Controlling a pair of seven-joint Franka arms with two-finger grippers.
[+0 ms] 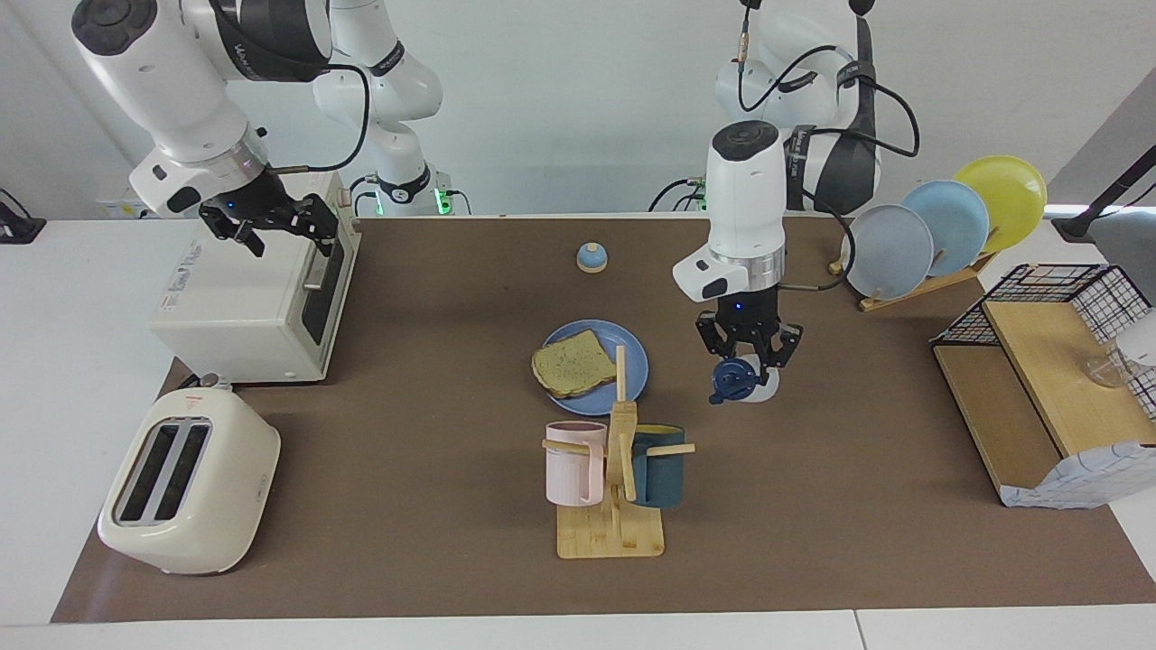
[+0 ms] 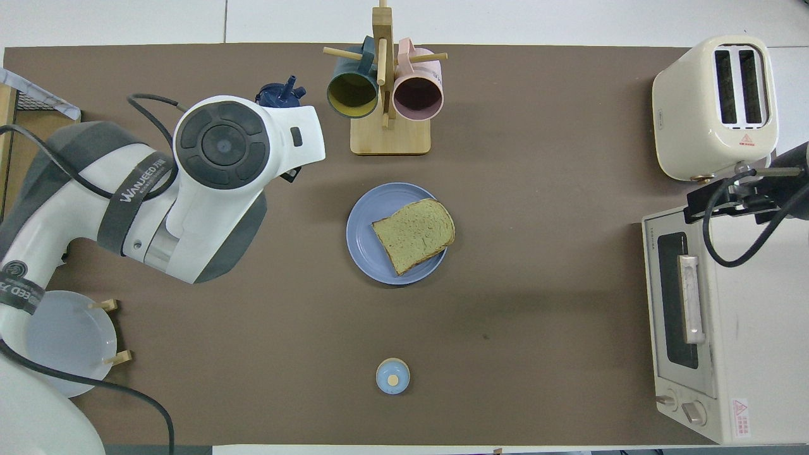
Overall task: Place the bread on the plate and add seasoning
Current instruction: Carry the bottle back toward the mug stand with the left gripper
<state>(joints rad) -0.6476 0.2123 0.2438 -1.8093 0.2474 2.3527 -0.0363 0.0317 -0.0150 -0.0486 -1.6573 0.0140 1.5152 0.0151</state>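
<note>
We see the left gripper (image 1: pixel 748 359), right of centre in the facing frame, clamped on the seasoning bottle (image 1: pixel 742 380) above bare mat beside the plate (image 1: pixel 632 352) bearing the bread (image 1: pixel 573 363). We judge the bottle light, squeezable and slippery, best gripped mid-body; its long axis tilts, cap toward the camera. The right gripper (image 1: pixel 269 221) waits open over the toaster oven (image 1: pixel 244 307), upper left.

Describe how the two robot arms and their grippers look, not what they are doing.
Both arms have glossy white rounded shells with dark grey and black joint bands and round dark end caps. Loose black cables run along each forearm. The left arm's band reads WANJEED. The left gripper and right gripper are black linkage fingers below silver wrist rings.
</note>
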